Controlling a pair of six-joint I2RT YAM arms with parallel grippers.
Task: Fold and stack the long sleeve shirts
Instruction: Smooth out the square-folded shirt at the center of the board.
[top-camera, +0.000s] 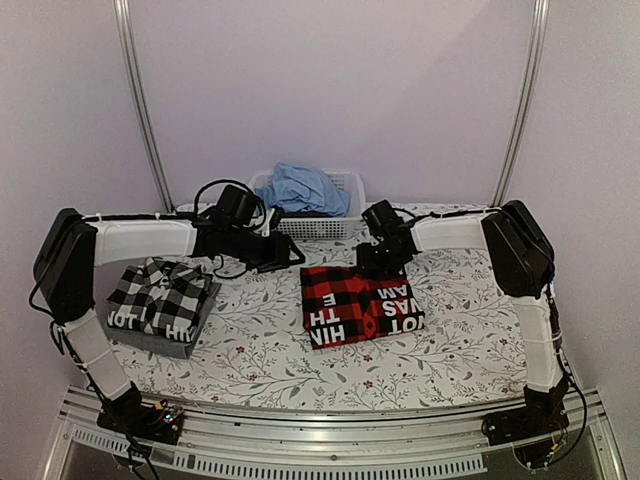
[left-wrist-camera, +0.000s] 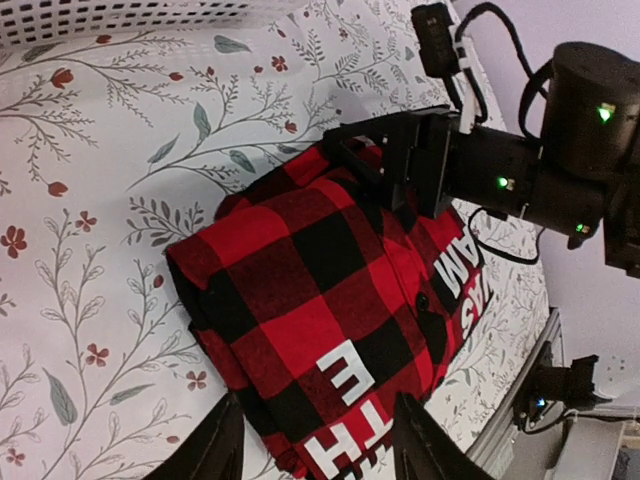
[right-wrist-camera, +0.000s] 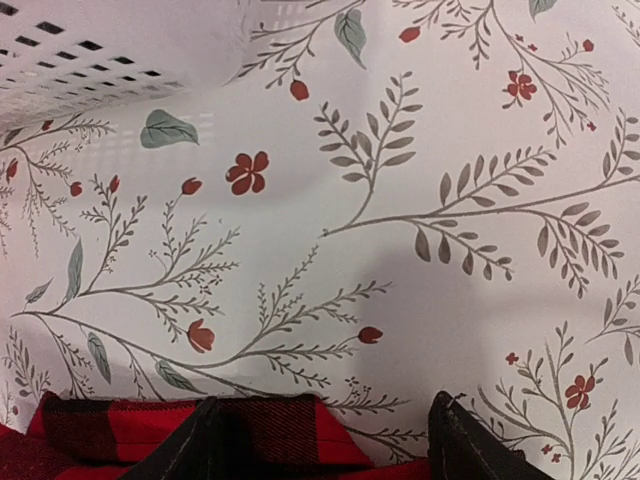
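Floral-print tablecloth (top-camera: 260, 350) covers the table, with plain lavender wall behind. Nearest, at the lower left of the top view, a white-lettered black-and-white check shirt (top-camera: 160, 290) sits folded on a plain grey one (top-camera: 165, 345), making a small stack. At centre lies the red-and-black buffalo-check flannel (top-camera: 355, 305), folded to a flat rectangle with white lettering on its near half. Its long axis runs roughly left to right across the frame, slightly skewed, and the rows of lettering follow it.

Just beyond, the left gripper (left-wrist-camera: 315, 435) hovers off the flannel's upper-left corner and the right gripper (right-wrist-camera: 325, 440) over its far edge. Both sets of fingers stand apart, clamped on nothing. Farthest back, a white basket (top-camera: 345, 228) holds crumpled blue cloth (top-camera: 305, 188).

The flannel looks soft, light and limp, and several layers thick. It would likely sag and unfold if lifted by one edge, so pinching all layers at both short ends seems safest for carrying it to the stack.
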